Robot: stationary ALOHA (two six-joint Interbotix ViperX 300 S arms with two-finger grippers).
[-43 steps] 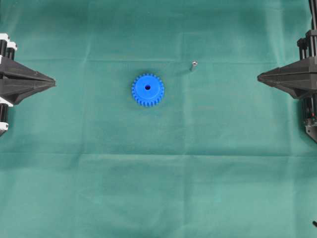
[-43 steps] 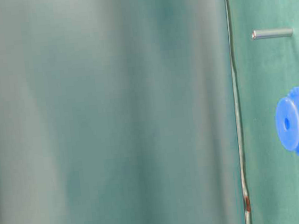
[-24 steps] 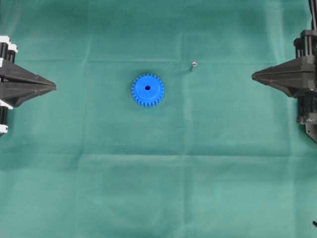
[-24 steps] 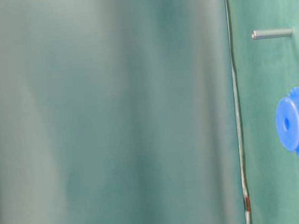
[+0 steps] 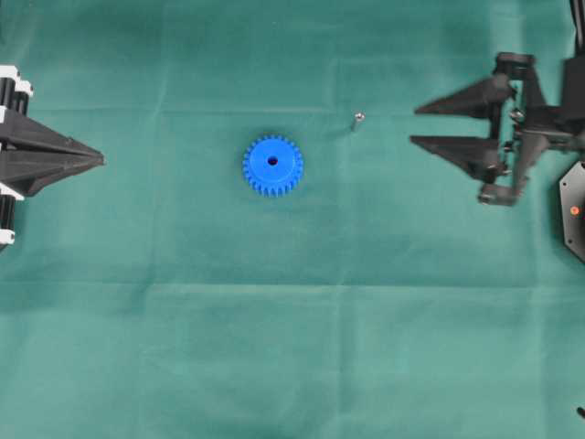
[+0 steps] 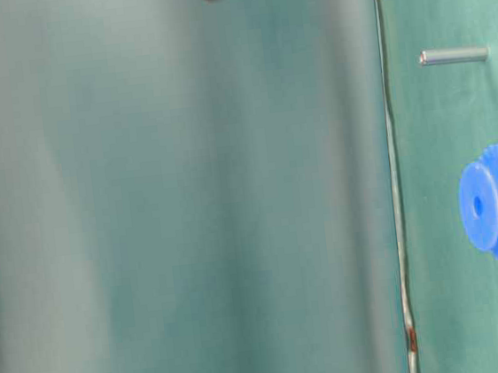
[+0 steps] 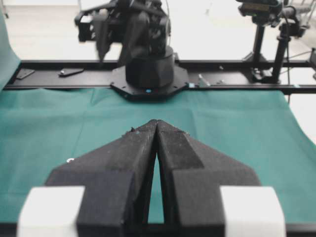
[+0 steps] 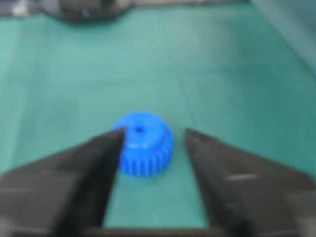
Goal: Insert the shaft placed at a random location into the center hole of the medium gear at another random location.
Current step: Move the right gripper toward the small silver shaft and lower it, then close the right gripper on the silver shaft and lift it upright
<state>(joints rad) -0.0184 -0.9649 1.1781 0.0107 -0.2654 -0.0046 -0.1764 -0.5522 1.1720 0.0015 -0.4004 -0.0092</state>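
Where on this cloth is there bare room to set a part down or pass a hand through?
The whole near half of the green cloth below the gear is bare, as is the stretch between the left gripper and the gear. Tightest: the gap between the pin and the open right gripper.

medium gear [image 5: 272, 165]: bright blue, toothed rim, lying flat near the bench's middle, raised face up.
center hole [image 5: 272, 162]: small, dark, round, empty.
shaft [image 5: 357, 119]: thin silvery pin, standing upright, well apart from the gear, nearer the bench's far edge.
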